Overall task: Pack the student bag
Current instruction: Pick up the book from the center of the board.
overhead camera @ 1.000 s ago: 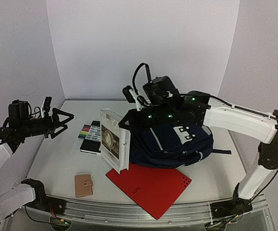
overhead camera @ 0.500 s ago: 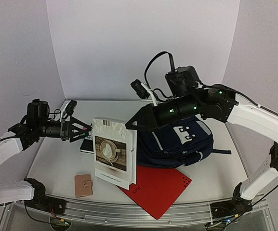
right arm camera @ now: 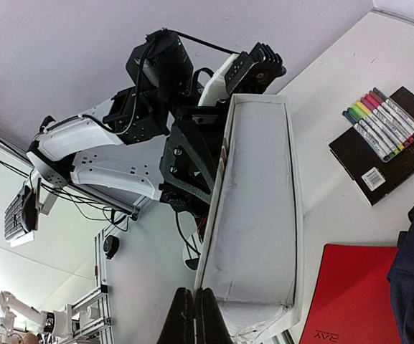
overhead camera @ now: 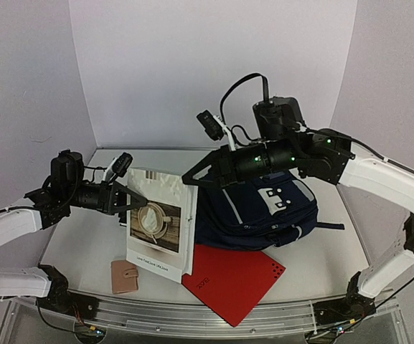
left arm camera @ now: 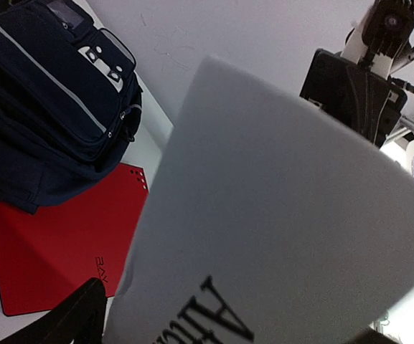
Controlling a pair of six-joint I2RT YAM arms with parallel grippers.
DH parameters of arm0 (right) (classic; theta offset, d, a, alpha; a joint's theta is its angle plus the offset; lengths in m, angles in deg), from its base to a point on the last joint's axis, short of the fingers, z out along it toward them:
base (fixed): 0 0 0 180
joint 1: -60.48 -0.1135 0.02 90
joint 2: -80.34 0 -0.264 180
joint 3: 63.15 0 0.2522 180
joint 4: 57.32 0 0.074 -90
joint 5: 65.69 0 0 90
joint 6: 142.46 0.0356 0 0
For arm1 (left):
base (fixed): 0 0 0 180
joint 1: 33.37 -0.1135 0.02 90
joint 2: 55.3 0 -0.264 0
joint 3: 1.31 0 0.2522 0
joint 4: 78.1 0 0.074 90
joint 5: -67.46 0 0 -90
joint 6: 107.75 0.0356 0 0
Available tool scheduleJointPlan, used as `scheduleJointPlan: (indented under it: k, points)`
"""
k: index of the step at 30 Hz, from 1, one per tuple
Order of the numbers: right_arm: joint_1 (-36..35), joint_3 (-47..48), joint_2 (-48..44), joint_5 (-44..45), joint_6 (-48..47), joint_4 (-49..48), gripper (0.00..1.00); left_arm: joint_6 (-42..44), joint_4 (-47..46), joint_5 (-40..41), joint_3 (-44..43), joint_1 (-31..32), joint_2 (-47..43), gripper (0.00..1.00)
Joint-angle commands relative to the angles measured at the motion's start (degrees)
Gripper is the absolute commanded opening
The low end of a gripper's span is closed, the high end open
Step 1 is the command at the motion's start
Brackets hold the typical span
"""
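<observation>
Bright, even light is cast from above; only soft shadows are thrown on the tabletop. Detail is lost in the dark student bag. In the left wrist view the white book is blurred, with glare at the right edge.

Red folder: "RAY"; white book cover line, roughly: "Love food, love life, love".

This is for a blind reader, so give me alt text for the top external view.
The right gripper holds an upright white book with a coffee-cup cover by its top corner, the left gripper at its left edge. Behind it the navy student bag lies partly on a red folder; a tan wallet sits in front.
</observation>
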Motion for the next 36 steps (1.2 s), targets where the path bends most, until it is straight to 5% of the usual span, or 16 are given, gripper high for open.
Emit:
scheduleJointPlan:
  k: [1, 6, 13, 16, 20, 28, 36]
  points:
    - [0.86, -2.52, -3.65, -0.73, 2.59, -8.58, 0.0, -3.9, -9.65, -2.71, -0.14, 2.73, 0.49, 0.75]
    - [2.97, -7.15, -5.45, 2.49, 2.8, -10.26, 0.0, -3.79, -8.6, -1.29, 0.63, 2.96, -0.24, 0.48]
    - [5.61, -13.02, -6.4, 6.65, 2.33, -10.64, 0.01, -7.01, -10.02, 1.69, 2.57, 2.94, -3.03, 0.38]
    - [5.78, -14.09, -5.69, 8.41, 2.04, -10.63, 0.15, -8.18, -10.17, 3.79, 3.11, 2.96, -4.0, 0.31]
    - [6.0, -14.83, -4.83, 12.83, 1.64, -10.47, 0.48, -9.67, -6.6, 11.2, 2.57, 2.87, -4.06, 0.24]
    - [5.95, -15.8, -2.56, 23.63, -0.77, -7.21, 0.73, -9.14, 10.36, 25.72, -4.35, 1.24, -0.47, 0.21]
    - [5.23, -20.54, -0.61, 35.34, -2.06, -6.04, 0.91, -9.21, 20.02, 25.01, -6.28, -12.19, -3.39, 0.21]
